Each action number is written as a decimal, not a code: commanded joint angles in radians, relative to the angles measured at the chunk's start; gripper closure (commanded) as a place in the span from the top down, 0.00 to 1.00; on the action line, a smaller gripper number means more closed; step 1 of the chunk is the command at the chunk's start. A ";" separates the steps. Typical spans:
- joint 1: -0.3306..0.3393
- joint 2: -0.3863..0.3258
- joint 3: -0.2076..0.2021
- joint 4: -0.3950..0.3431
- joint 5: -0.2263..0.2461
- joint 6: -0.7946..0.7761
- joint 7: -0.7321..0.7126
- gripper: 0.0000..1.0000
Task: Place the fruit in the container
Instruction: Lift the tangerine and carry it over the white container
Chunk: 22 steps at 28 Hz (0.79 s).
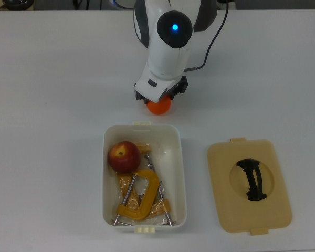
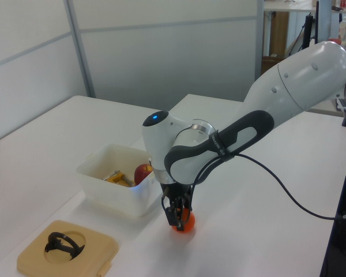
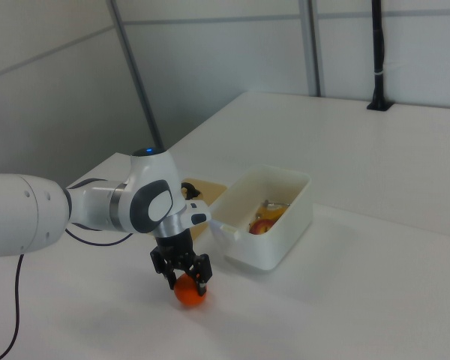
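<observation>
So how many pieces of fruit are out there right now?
2. A red apple lies in the white container beside yellow clamps. An orange sits on the table under the gripper. More could be hidden.

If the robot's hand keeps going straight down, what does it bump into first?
The orange. The hand points straight down at it, fingers on either side, so it would most likely press onto the orange, with the white table right underneath.

Container half full: apple, clamps; table open
</observation>
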 commanded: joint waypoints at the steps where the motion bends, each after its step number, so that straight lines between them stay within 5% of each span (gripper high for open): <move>1: 0.010 -0.036 -0.004 0.017 -0.015 0.015 0.026 0.21; 6: 0.004 -0.090 -0.007 0.076 -0.011 -0.044 0.028 0.21; 10: 0.003 -0.090 -0.013 0.161 -0.010 -0.076 0.034 0.21; 22: -0.016 -0.058 -0.018 0.258 -0.048 0.036 0.052 0.25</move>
